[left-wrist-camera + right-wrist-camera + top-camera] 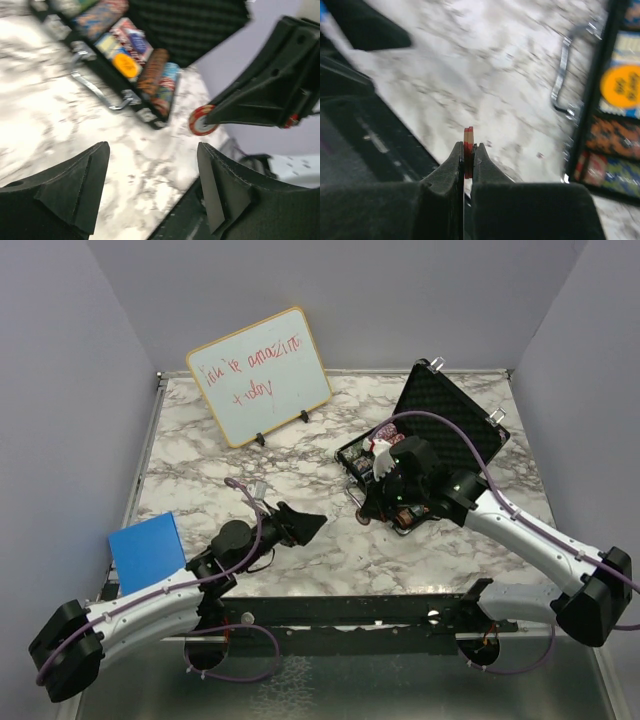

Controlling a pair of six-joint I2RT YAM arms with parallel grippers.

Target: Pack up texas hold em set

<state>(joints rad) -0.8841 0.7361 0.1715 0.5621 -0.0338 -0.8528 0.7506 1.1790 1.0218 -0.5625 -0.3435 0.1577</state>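
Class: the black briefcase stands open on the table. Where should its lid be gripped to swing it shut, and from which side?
Probably the lid's free upper rim, between the two silver latches, coming from above. The lid leans back, so that thin edge is exposed and farthest from the hinge.

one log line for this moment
left gripper: open, empty | right gripper: shut on red chip, near briefcase | briefcase: open, chip rows inside

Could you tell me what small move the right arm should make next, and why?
Probably swing the right gripper toward the open briefcase: its fingers are shut on a red chip, edge-on over bare marble, outside the case.
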